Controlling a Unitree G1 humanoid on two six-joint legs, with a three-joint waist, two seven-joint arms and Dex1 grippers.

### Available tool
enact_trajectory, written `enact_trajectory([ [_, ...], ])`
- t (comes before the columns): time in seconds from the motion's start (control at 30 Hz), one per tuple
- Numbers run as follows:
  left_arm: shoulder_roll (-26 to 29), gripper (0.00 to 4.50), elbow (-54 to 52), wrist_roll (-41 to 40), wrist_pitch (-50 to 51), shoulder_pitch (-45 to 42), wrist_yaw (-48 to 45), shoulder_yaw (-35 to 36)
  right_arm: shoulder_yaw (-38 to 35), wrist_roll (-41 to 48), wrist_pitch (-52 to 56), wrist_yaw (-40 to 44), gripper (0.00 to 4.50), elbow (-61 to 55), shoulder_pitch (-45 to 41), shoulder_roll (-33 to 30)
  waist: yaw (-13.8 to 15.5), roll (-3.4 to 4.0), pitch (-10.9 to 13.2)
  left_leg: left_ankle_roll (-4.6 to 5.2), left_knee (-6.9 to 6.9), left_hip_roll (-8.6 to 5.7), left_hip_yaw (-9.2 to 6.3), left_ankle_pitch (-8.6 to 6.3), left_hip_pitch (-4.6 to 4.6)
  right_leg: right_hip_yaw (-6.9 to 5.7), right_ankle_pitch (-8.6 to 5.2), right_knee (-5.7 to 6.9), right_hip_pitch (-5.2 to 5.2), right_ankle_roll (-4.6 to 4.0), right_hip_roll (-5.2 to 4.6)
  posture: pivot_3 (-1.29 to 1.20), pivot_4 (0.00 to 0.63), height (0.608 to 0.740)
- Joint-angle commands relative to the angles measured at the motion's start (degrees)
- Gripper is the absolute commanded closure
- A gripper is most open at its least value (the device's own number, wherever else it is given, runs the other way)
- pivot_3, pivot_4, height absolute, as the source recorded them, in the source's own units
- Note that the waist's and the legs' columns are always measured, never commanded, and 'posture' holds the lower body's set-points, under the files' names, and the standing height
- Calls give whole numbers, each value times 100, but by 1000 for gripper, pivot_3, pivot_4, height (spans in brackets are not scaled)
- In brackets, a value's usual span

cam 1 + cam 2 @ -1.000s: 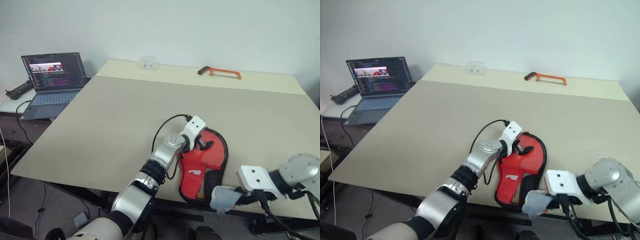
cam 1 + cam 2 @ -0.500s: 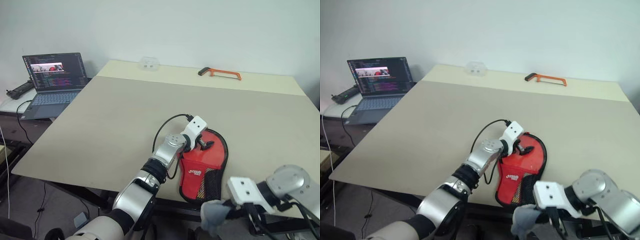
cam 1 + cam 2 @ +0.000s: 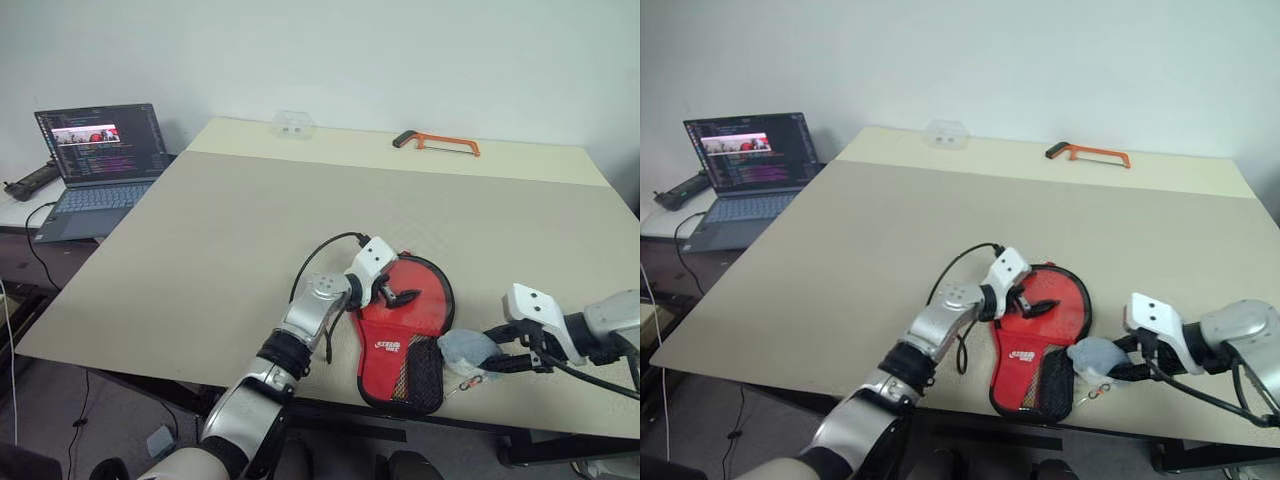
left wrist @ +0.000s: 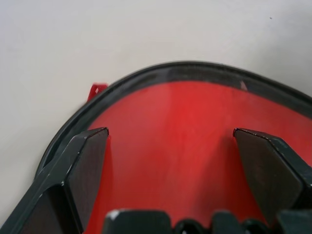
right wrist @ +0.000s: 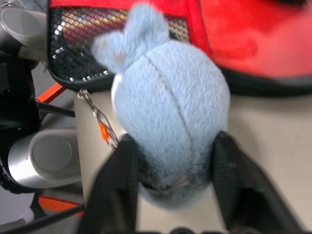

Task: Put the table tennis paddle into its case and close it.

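L arm: reaches fwd over the table [image 3: 250, 210] from its near edge; wrist bent a bit toward the R; black cable loops over it
L gripper [image 3: 398, 296]: sits over the round part of the case [image 3: 400, 335]; fingers [image 4: 87, 165] spread wide, one on each side of the red top; holds nothing; cannot tell if the tips touch the red cloth
R arm: comes in from the R side, low by the table's near edge; hand points L toward the case
R gripper [image 3: 480, 358]: fingers [image 5: 234, 180] part way apart, one on each side of a soft gray-blue fluffy toy [image 5: 165, 112]; they hold it
Fluffy toy: held between the R gripper's fingers, just beside the case's narrow end; a small chain [image 5: 100, 122] with an orange bit hangs near it, by the mesh pocket [image 3: 1052, 375]
Case: flat near the table's near edge, red side w/ white logo up; round end away from robot, mesh end toward it
Paddle: cannot see it
Far off: orange hacksaw [image 3: 437, 144] and a clear small box [image 3: 293, 124] at the far edge; laptop [image 3: 90, 160] on a side desk to the L
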Motion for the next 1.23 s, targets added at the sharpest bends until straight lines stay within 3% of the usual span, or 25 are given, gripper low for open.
enact_trajectory([
  [0.03, 204, 0, -723, -284, 129, 141, -398, 89, -236, 271, 104, 85, 1092, 30, 32, -10, -4, 0, 5, 0, 0, 0, 1, 0, 0, 1, -1, 0, 0, 1, 0, 0, 150, 740],
  [0.13, 593, 0, -1367, -592, 326, 338, -901, 126, -390, 614, 352, 82, 23, 1, 108, 82, -9, 1, 11, 0, 0, 1, 0, 0, 0, 1, -4, 1, -1, 8, 0, 0, 150, 740],
  [0.23, 1095, 0, -1917, -861, 453, 526, -1349, 228, -651, 883, 521, 54, 23, 107, 233, 120, -12, 2, 14, 0, 0, 3, 0, 0, -2, 0, 0, 2, -2, 0, 1, 0, 150, 740],
  [0.33, 1813, 0, -2277, -760, -152, 751, -1457, 462, -1341, 1125, 697, -11, 23, 542, 393, 70, -29, 4, 18, 0, 0, 4, 1, 0, -2, 1, 2, 2, -2, -4, 1, 0, 150, 740],
  [0.53, 3525, 0, -3418, -2251, 596, 1079, -2640, 1839, -3598, 1395, 578, 357, 23, 978, 1368, 47, -46, 5, 38, 0, -1, 8, -1, 0, -5, -7, -3, 5, -4, -13, 0, 0, 150, 740],
  [0.67, 4583, 0, -3797, -2998, 1223, 1320, -3301, 2440, -4287, 1240, 287, 590, 23, 1214, 1990, 72, -65, 6, 41, -2, -19, 11, 0, -1, -4, -12, -13, 2, -6, -23, -1, 0, 150, 740],
  [0.93, 5879, 0, -3065, -2619, 785, 2220, -3870, 2824, -4615, 1195, 10, 723, 23, 1522, 2546, 178, -134, 11, 49, 1, -21, 23, 7, 0, 8, -5, -38, 5, -9, -23, 0, 0, 150, 740],
  [1.23, 6167, 0, -3175, -2563, 750, 2983, -3616, 3293, -3775, 856, -515, 854, 23, 1981, 2338, 64, -135, 13, 50, 0, -39, 76, 39, 0, 5, 10, -36, 8, -34, -36, 2, 0, 150, 740],
])
